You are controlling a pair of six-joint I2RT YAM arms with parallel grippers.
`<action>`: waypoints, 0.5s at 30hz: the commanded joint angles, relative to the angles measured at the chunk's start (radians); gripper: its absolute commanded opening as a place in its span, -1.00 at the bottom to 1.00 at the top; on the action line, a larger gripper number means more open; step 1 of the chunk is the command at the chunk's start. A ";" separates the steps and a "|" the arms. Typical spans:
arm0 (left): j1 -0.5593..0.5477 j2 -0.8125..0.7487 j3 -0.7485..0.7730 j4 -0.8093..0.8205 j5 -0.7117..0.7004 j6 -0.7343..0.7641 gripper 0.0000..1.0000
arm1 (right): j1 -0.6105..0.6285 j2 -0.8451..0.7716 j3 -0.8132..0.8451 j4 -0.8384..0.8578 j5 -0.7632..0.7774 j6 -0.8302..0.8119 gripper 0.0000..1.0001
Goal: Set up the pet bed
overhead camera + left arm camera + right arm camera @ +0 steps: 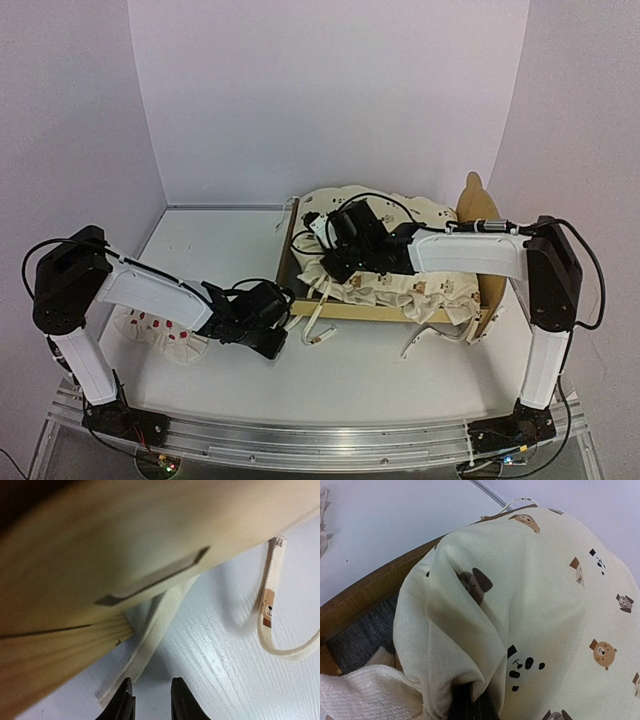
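Left wrist view: left gripper (152, 702) narrowly parted, empty; a strap (150, 630) runs toward twelve o'clock under the bed (125, 545). Right gripper (467, 706) clenches the bunched quilt (545, 605).

a cream quilt (432, 290) printed with small bears and pandas lies bunched at centre right of the top view. in the right wrist view it fills most of the frame, gathered into deep folds toward the bottom centre. a white pillow (150, 328) with red dots lies at the lower left of the top view, partly hidden. on the white table (380, 385), just below the quilt, two cream ties (318, 325) curl. in the left wrist view a flat tie (150, 635) runs from centre to lower left, and a looped tie (267, 625) with a bear tag lies at the right edge. an aluminium rail (300, 440) spans the bottom.
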 commanded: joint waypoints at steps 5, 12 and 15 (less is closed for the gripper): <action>0.009 -0.077 -0.052 -0.062 0.086 -0.023 -0.93 | -0.003 0.052 0.059 -0.040 -0.037 0.058 -1.00; 0.001 -0.208 -0.055 -0.150 0.107 -0.059 -0.86 | -0.002 0.051 0.070 -0.045 -0.087 0.106 -1.00; 0.002 -0.286 -0.059 -0.157 0.051 -0.069 -0.10 | -0.003 0.048 0.074 -0.045 -0.096 0.112 -1.00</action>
